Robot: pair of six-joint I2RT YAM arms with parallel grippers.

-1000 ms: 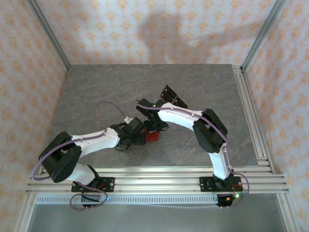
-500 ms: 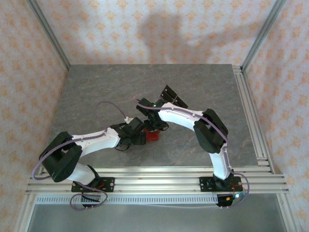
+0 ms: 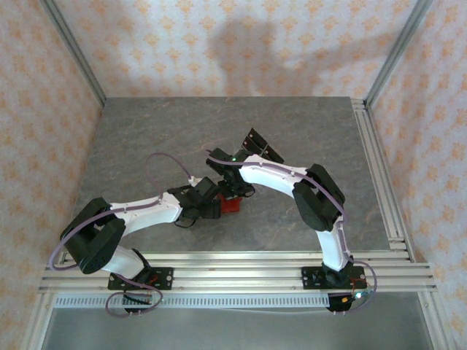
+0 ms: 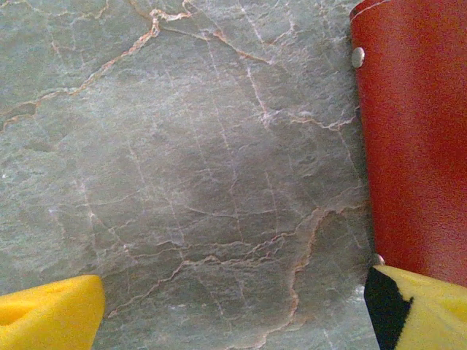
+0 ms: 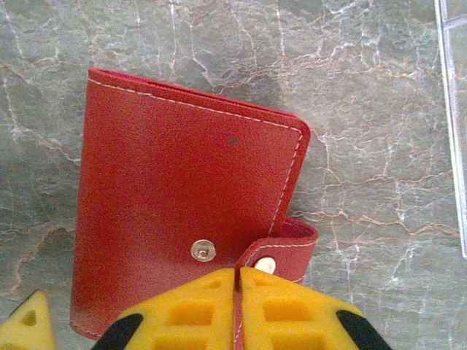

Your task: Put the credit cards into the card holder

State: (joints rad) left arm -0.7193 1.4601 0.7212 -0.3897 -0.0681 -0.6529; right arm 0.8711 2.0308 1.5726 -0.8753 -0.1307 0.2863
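Right wrist view: my right gripper [image 5: 238, 310] is clamped on the snap tab [image 5: 284, 244] of the small red leather fold-over wallet [image 5: 175, 204], lying closed mid-worktop [image 3: 146, 138]. My left gripper [image 4: 233, 313] stands wide apart, one finger at the wallet's edge.

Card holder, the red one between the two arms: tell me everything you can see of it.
The card holder is a small red wallet, leather-like, with pale edge stitching. It lies folded shut and flat on the grey marbled table. A metal stud sits on its cover; the snap tab curls round unfastened beside it. The right pincer is closed on that tab. The open left pincer has one finger at its edge. Contents hidden.
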